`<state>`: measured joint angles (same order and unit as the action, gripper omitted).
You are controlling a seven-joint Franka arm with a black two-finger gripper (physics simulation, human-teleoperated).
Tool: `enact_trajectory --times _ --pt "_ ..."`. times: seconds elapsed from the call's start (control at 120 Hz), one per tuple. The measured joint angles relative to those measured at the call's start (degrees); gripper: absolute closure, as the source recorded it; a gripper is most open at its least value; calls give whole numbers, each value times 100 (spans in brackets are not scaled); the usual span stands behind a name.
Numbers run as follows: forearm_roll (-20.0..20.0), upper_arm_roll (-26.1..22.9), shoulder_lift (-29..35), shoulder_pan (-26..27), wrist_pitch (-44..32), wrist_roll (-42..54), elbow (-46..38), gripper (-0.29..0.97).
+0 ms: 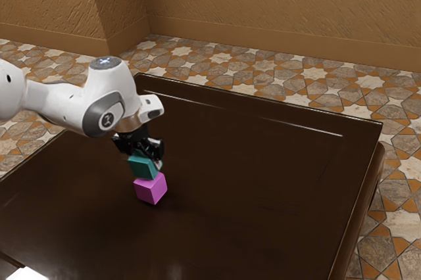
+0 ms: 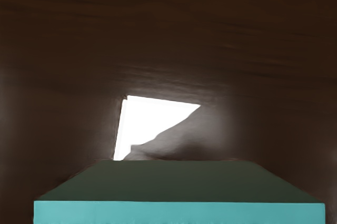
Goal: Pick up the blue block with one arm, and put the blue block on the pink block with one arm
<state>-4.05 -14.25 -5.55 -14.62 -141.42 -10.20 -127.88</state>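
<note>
Exterior view: 1 white arm reaches in from the exterior view's left over the dark wooden table. The gripper points down with its black fingers pinching the blue block from 2 sides. The block reads more teal than blue. It sits directly over the pink block, slightly tilted, its lower face at or just above the pink top. Cannot tell whether the 2 are touching. The pink block rests flat on the table, well in from the edges. Patterned tile floor lies beyond. Wrist view: the blue block is large and close under the hand, top face dark, near edge bright teal. Beyond it is the dark table, with 1 bright angular reflection on the polish. Progress, as judged: pickup done, carry done, block lined up over its target. Left to do: settle it fully, let go, and lift clear without nudging the stack. The tilt suggests the release needs care.
</note>
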Motion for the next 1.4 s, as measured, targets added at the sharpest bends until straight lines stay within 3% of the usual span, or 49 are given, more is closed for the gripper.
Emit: enact_trajectory --times 0.417,0.633,0.742,0.867,0.975,1.167,1.4 --pt "104 -20 170 -12 -78 141 -245 34" --pt "181 -25 259 -22 -78 264 -242 14" --pt "145 -4 1039 -38 77 317 -192 8" --pt "44 89 1412 10 1059 364 1092 5" --pt "6 154 1511 -23 1955 399 1702 3" --pt "-44 135 1632 40 2984 451 1852 1" --pt "-57 133 1625 43 3472 493 1812 0"
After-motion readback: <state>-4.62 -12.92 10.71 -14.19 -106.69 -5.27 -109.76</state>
